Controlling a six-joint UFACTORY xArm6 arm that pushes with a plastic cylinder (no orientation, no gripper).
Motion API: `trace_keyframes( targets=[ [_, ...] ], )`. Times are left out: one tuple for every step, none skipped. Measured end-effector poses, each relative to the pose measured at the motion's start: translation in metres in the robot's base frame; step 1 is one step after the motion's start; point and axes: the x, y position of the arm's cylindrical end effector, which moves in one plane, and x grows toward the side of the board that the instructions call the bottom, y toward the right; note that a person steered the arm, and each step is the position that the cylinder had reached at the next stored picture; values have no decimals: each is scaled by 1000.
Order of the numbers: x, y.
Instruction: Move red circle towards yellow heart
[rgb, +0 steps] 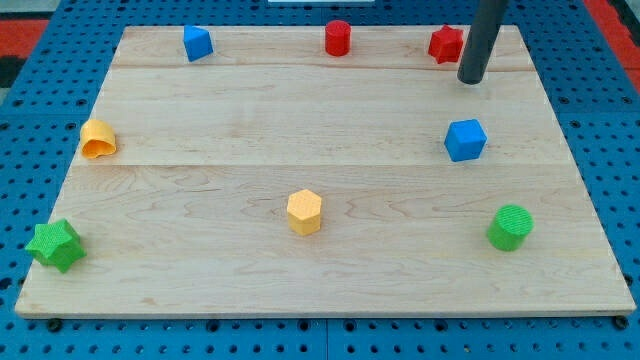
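The red circle (338, 38) stands near the view's top edge, at the middle of the wooden board (250, 120). The yellow heart (98, 139) lies at the view's left edge of the board, far to the lower left of the red circle. My tip (470, 79) is at the view's upper right, well to the right of the red circle and just below and right of a red star-like block (446, 45). It touches no block that I can tell.
A blue block (197, 43) sits at the top left, a blue cube (465, 140) at the right, a yellow hexagon (304, 212) at bottom centre, a green star (55, 244) at bottom left, a green circle (511, 227) at bottom right.
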Motion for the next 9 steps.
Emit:
trace_keyframes(
  targets=[
    [-8,0],
    [-12,2],
    [-18,31],
    [-67,43],
    [-102,-2],
    [-110,-24],
    [-110,-54],
    [-108,-136],
    [-99,-181]
  ],
)
